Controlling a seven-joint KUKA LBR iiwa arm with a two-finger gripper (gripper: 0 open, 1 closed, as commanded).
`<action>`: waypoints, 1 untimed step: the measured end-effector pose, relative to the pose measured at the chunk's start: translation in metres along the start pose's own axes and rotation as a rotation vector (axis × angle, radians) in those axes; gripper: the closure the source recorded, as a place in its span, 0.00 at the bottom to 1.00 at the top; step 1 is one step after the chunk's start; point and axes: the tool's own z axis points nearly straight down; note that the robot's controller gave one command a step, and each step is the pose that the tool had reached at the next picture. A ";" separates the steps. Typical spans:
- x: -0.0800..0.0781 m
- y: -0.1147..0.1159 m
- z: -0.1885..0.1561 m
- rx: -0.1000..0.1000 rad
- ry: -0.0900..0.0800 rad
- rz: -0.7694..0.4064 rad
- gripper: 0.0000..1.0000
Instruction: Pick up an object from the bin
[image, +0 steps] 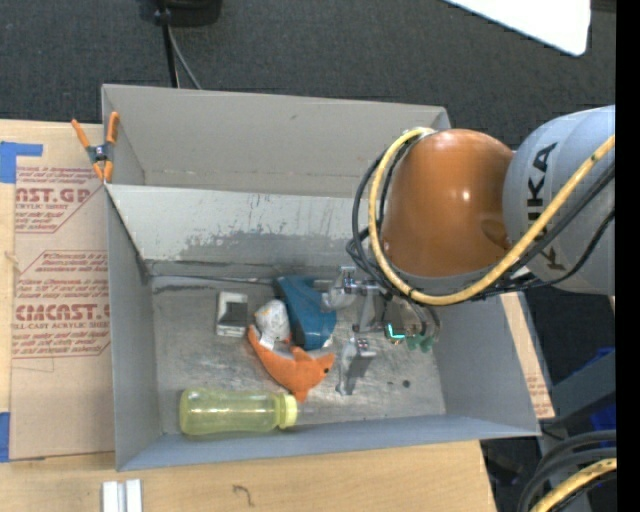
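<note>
The gripper stands low, just beside the orange piece and the blue box, so I think either is within reach. Whether it is open or clenched, I cannot tell.

A single camera looks steeply down on the grey metal bin, tilted slightly, the arm entering from the right.

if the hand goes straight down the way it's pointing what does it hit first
Probably the bare bin floor, just right of the tip of the orange toy. The hand points down beside that toy, not over it, but depth is unclear, so it could clip the tip.
</note>
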 end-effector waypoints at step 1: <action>-0.002 0.000 -0.004 -0.001 -0.008 0.001 0.00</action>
